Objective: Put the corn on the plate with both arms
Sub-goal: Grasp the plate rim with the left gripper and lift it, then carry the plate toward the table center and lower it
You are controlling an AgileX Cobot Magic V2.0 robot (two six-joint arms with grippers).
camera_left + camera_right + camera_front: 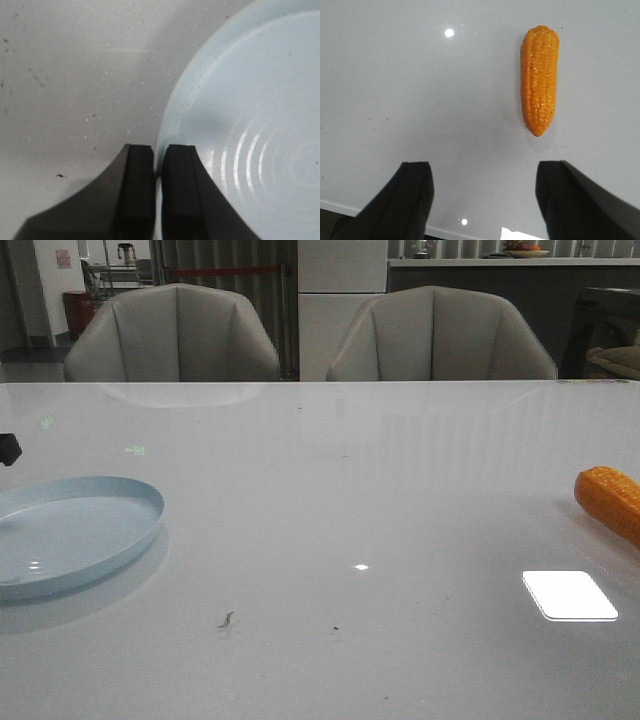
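Nearest the camera in the front view, only the bare white table (330,540) is seen, marked by a few dark specks and a bright rectangular reflection toward the right. Farther in, at the left edge, the plate (120,540) is found lying flat and empty, partly cut off by the frame. At the right edge, about as far from the camera, one end of the corn (610,502) is seen resting on the table, well apart from the plate, with the full width of the table between them.

In the left wrist view, the left gripper (157,195) is shown with its fingers drawn close together about the plate's rim, a thin pale strip being visible between them; the rim appears to be pinched, though contact cannot be confirmed beyond that. In the right wrist view, the right gripper (482,200) is shown with its fingers spread wide and nothing between them, poised above the table with the cob lying ahead of it and slightly to one side, untouched.

The task is judged to be at an early stage. The plate seems to have been taken hold of; the corn has not yet been grasped, lifted or carried across. Nothing has been placed on the plate.

Beyond the table, two grey chairs (175,335) are seen.
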